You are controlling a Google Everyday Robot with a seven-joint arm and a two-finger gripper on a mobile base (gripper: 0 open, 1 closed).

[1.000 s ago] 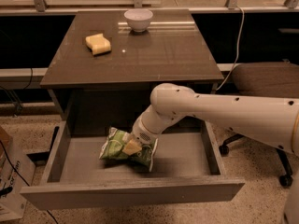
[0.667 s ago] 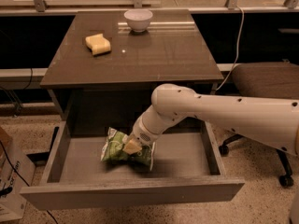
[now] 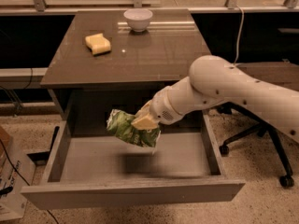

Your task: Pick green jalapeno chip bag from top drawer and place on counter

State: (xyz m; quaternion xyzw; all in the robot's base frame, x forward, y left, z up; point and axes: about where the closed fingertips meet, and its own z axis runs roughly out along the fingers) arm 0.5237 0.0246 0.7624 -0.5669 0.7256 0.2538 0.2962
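the claw (image 3: 145, 121) is clamped on the green chip bag (image 3: 125, 127) and holds it in the air above the open drawer (image 3: 135, 192). the bag is clear of the grey drawer floor, where its shadow falls. it hangs just below the front edge of the tabletop (image 3: 149, 59). a yellow sponge (image 3: 98, 44) and a white bowl (image 3: 138, 18) sit on the tabletop, well apart from the bag.

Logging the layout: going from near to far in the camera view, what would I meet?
top drawer front → green jalapeno chip bag, held by the hand above the open drawer → counter → yellow sponge → white bowl
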